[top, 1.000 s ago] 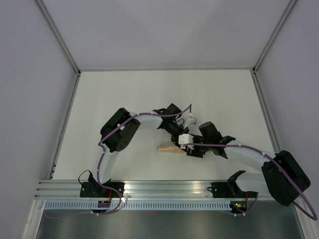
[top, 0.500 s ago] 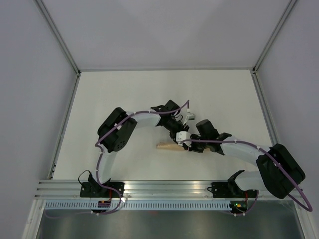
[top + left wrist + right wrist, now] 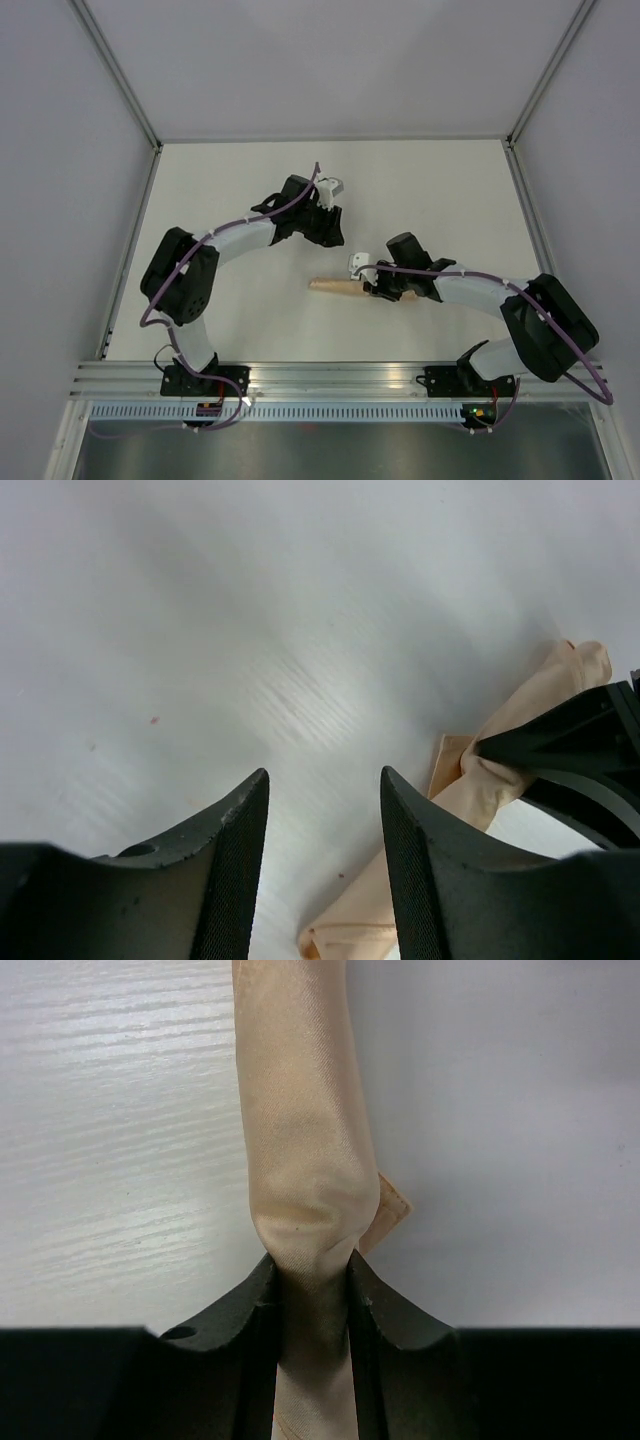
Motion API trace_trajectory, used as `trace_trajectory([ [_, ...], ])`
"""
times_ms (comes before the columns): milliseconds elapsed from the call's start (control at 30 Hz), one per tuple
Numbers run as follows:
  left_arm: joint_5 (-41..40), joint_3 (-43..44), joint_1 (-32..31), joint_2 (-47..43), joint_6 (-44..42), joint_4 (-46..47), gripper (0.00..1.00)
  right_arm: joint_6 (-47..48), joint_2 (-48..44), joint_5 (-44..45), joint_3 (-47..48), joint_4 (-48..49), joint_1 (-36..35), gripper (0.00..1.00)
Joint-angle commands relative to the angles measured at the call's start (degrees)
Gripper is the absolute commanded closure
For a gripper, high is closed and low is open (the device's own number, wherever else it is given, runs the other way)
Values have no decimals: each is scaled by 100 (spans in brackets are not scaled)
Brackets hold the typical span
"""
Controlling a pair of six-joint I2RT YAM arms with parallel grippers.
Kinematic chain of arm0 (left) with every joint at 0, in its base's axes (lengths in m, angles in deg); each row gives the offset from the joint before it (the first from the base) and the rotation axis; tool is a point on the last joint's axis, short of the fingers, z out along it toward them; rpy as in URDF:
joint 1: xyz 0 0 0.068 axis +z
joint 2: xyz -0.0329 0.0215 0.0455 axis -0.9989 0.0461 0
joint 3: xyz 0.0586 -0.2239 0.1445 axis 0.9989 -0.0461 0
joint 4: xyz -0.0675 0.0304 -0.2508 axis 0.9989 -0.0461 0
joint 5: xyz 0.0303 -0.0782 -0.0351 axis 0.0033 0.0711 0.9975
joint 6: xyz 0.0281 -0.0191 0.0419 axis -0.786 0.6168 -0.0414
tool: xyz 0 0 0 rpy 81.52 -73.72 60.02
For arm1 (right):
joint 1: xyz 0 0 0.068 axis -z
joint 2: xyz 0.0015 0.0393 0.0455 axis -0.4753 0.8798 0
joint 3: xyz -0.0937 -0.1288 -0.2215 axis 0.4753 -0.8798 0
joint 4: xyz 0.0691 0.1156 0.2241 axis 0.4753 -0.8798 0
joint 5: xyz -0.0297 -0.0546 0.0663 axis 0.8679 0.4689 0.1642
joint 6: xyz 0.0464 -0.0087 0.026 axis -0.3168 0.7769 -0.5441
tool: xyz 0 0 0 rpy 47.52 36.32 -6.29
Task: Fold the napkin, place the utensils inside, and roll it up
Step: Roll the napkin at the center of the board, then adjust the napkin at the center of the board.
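Note:
The peach-orange napkin [image 3: 333, 287] lies as a tight roll on the white table [image 3: 250, 180]. My right gripper [image 3: 372, 288] is shut near its middle. In the right wrist view the roll [image 3: 300, 1130] runs straight ahead from the gripper [image 3: 312, 1260], pinched narrow between both fingers, with a hemmed corner sticking out on the right. My left gripper [image 3: 331, 234] hangs open above the table, behind the roll and apart from it. In the left wrist view its open jaws [image 3: 323, 775] hold nothing, and the roll [image 3: 520, 725] lies to their right. The utensils are hidden.
Grey walls with metal frame posts [image 3: 120, 80] enclose the table on three sides. An aluminium rail [image 3: 330, 380] with both arm bases runs along the near edge. The right gripper's black fingers [image 3: 575, 742] show at the right edge of the left wrist view.
My left gripper opened, let go of the roll and drew back up and to the left. My right gripper closed near the roll's middle, and the roll shifted slightly left.

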Motion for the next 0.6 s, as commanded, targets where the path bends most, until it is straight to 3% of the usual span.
trace_trajectory([
  [0,-1235,-506,-10,-955,1004,446,48,-369,497,369,-28,-491,36,90],
  [367,-2125,-2938,-37,-2924,2805,1316,44,-1046,1482,343,1000,-868,326,91],
  [567,-2363,-3697,-220,-2876,3597,2388,43,-1520,2044,141,1685,-1220,370,91],
])
